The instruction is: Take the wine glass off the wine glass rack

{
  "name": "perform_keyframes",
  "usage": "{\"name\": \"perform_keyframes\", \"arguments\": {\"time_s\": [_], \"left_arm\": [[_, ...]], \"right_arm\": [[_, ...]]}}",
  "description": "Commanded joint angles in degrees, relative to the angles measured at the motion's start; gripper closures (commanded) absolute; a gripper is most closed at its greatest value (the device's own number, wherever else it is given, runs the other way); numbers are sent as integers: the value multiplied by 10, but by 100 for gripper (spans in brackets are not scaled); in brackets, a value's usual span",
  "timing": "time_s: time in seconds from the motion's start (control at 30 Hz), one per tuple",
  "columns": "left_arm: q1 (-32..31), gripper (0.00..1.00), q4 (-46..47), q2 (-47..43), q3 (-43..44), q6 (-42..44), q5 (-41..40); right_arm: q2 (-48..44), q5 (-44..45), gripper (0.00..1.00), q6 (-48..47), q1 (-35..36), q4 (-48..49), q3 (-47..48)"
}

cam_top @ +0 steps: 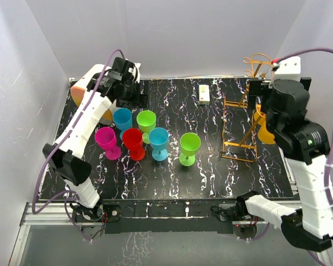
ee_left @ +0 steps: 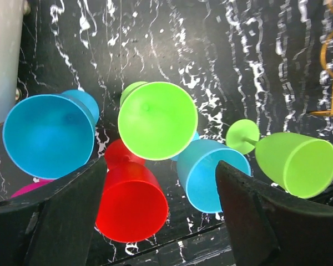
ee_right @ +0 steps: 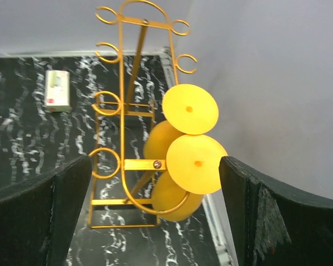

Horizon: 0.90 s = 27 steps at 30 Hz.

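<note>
Two yellow wine glasses (ee_right: 195,163) hang by their feet on the rack (ee_right: 121,72) at the table's (cam_top: 211,177) 3 o'clock, so the right gripper (ee_right: 155,172) faces them wide apart and empty, while the left gripper (ee_left: 161,172), parted and holding nothing, hovers over the standing glasses (ee_left: 157,119) near 9 o'clock.

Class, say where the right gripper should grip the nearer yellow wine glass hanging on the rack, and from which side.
Probably the wine glass by its bowl, from the front, reaching toward the back wall: it hangs foot-up, wide foot hiding the stem, bowl bulging clear below.
</note>
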Motion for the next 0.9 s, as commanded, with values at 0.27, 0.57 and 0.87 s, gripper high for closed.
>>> {"name": "perform_keyframes", "arguments": {"time_s": [0.27,0.57,0.87], "left_arm": [[3,16,119,-184,-90,17,186],[-26,15,144,-236,-143,13,216],[-65,14,139,-254,-154,32,173]], "right_arm": [[110,197,39,-91,1,-32,45],[173,210,53,-104,0,-49,74],[201,178,58,-135,-45,-2,45]]}}
